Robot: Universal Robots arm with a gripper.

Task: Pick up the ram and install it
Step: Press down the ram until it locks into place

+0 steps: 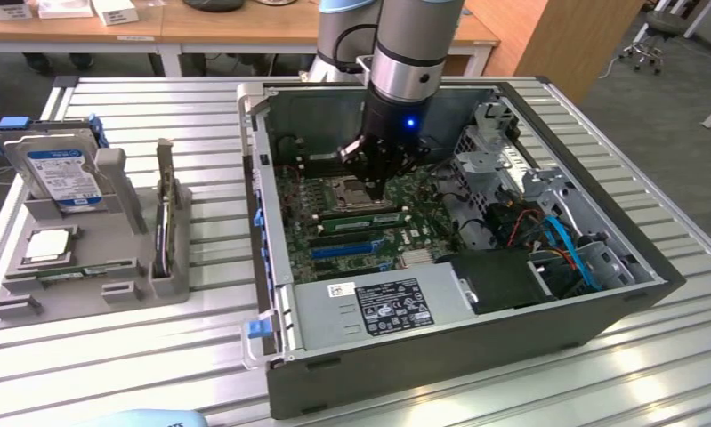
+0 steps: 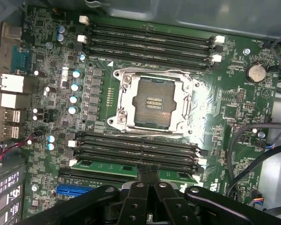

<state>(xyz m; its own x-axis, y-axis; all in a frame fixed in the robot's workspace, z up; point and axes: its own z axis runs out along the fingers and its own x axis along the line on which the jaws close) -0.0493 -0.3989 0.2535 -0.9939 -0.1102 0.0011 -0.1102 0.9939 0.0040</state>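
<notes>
Pincer: we see the gripper [image 2: 149, 180] lowered inside the open computer case [image 1: 593, 320], over the motherboard [image 2: 225, 108], its fingers pressed together with no gap between them.
Ram: the ram [image 2: 117, 167], a green stick, lies seated in a slot directly under the fingertips, which hover above its top edge at mid-length; in the exterior view we see it as a pale green strip [image 1: 358, 219] just below the pincer.
Neighbours: the ram lies in the bank of black slots [image 2: 136, 150] beside the empty processor socket [image 2: 153, 102]; a second bank [image 2: 150, 44] lies across the socket.
Writing: we make out a white-and-black label [image 1: 385, 305] on the power supply, its text unreadable.
Outside the case: on the exterior view's left, a grey holder [image 1: 88, 276] carries a hard drive [image 1: 59, 173] with a blue label, too small for us to read.
</notes>
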